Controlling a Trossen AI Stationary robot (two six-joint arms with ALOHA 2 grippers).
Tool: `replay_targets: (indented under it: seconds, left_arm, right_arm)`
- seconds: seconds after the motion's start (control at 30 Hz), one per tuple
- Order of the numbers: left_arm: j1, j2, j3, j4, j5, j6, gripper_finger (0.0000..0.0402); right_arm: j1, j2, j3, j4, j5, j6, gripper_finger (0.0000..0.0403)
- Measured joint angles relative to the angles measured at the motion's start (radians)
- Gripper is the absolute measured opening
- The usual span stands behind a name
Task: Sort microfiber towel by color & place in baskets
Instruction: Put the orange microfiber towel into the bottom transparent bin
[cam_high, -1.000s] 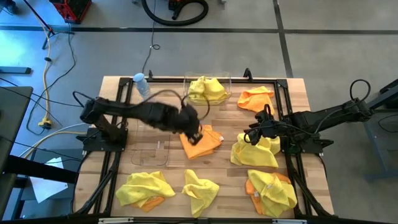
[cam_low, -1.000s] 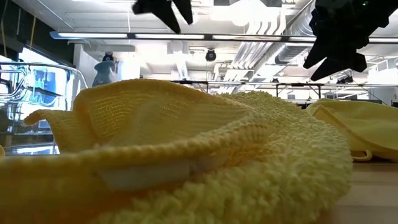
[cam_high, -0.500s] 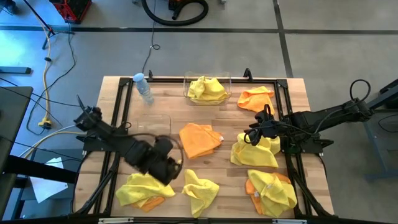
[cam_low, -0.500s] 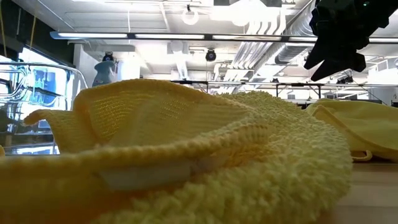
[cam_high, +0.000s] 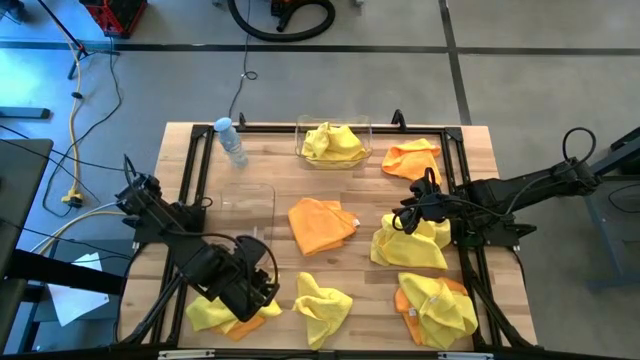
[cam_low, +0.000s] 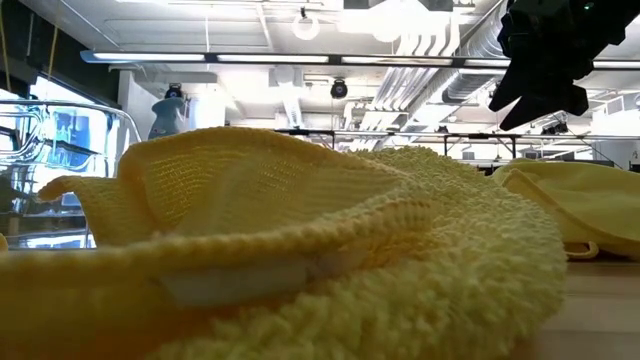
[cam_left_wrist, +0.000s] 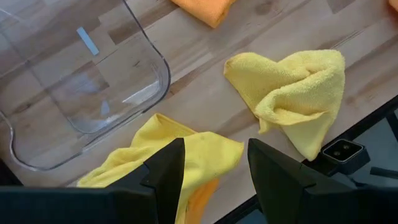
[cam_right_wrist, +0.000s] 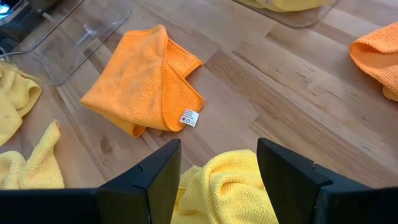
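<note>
Table centre: the folded orange towel (cam_high: 322, 225) lies here, with bare wood on all sides of it.
Left side: the empty clear basket (cam_high: 243, 210) stands here; its inside is free from above.
Far edge: the second basket (cam_high: 366, 143), holding a yellow towel (cam_high: 332, 143), and the water bottle (cam_high: 230, 140) stand well apart, with bare wood between.
Near edge: three towel heaps (cam_high: 322, 305) lie in a row with narrow gaps between them.
Left gripper (cam_high: 258, 290): open, over the yellow and orange heap (cam_high: 210, 310) at the near left corner.
Right gripper (cam_high: 410, 215): open, over a yellow towel (cam_high: 412, 245) at the right side.
</note>
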Motion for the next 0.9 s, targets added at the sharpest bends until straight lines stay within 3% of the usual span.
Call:
replay_targets:
  seconds: [0.33,0.6,0.8,0.9]
  left_arm:
    - [0.017,0.000,0.000,-0.010,-0.010,0.068,0.0165]
    - [0.037,0.005,0.000,0.003,-0.081,0.385,0.0165]
    - [0.195,0.005,-0.001,0.016,-0.121,0.529,0.0165]
    - [0.301,0.005,-0.001,0.084,-0.106,0.691,0.0165]
  right_arm:
    - [0.000,0.000,0.000,0.001,0.003,-0.017,0.0206]
    - [0.003,0.004,0.000,0.085,-0.050,-0.090,0.0206]
    - [0.008,0.010,0.000,0.166,-0.045,-0.150,0.0206]
    - [0.008,0.013,0.000,0.171,-0.043,-0.150,0.0206]
